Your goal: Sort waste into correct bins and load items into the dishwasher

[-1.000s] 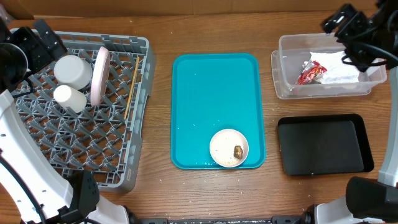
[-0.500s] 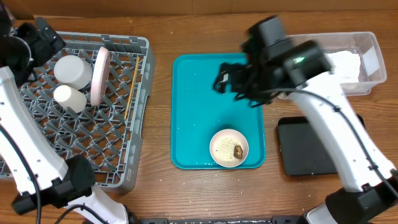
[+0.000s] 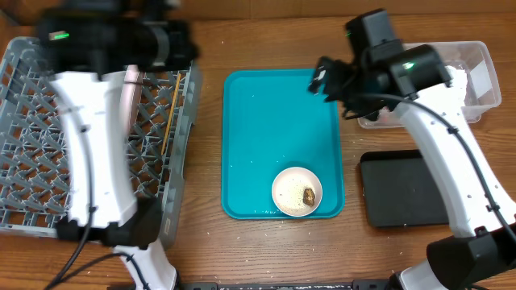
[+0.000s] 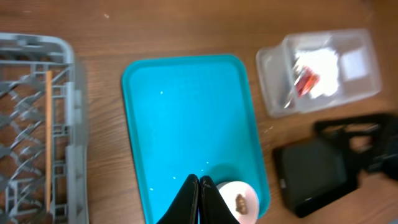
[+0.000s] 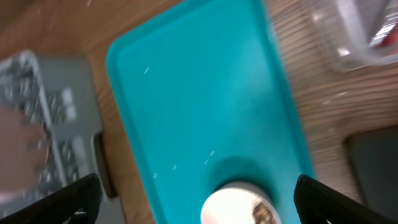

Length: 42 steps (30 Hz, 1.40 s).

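Note:
A small white bowl (image 3: 297, 192) holding a brown food lump (image 3: 309, 195) sits at the near right of the teal tray (image 3: 266, 121). My left gripper (image 4: 200, 186) is shut and empty, high up near the tray's far left corner, its tips pointing toward the bowl (image 4: 241, 204). My right gripper (image 5: 198, 194) hangs wide open above the tray's far right part, with the bowl (image 5: 242, 204) between its spread fingers far below. The clear tub (image 4: 317, 71) holds the red-and-white wrapper (image 4: 305, 81) and the napkin (image 4: 324, 64). The black tray (image 3: 403, 189) lies near the tub.
The grey rack (image 3: 48, 161) fills the left side, with an upright white plate (image 3: 129, 97) and chopsticks (image 3: 171, 113) along its right wall. My left arm reaches over the rack and hides part of it. My right arm covers part of the clear tub (image 3: 476, 72).
The left arm swung from the rack's far left corner toward the tray and its jaws shut. The right arm left the clear tub and now hangs over the tray's far right.

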Each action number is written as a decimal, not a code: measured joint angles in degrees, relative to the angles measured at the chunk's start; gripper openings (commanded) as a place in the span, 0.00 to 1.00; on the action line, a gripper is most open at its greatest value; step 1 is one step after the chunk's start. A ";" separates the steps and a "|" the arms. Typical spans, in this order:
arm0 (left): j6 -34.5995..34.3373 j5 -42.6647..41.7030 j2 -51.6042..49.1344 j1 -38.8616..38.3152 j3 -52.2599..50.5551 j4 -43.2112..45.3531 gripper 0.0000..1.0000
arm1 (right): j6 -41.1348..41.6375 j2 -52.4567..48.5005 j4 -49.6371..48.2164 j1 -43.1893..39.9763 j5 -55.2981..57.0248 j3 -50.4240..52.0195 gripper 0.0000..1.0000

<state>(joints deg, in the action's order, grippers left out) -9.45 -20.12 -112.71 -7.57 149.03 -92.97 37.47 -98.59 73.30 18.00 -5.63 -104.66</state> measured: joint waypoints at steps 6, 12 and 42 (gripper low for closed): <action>-0.87 7.52 -11.89 -5.38 0.20 0.37 0.04 | 0.07 0.00 1.44 -7.63 0.50 0.00 1.00; -0.04 12.79 -23.41 -4.76 -0.26 4.83 0.04 | 0.07 0.00 1.60 -12.33 0.74 0.00 1.00; 2.21 27.63 -35.08 1.51 -0.28 10.27 0.04 | 0.04 0.00 1.73 -12.55 0.74 0.00 1.00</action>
<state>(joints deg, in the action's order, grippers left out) -7.25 7.51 -147.79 -6.07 148.75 -82.70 37.52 -98.59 75.02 5.45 -4.89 -104.66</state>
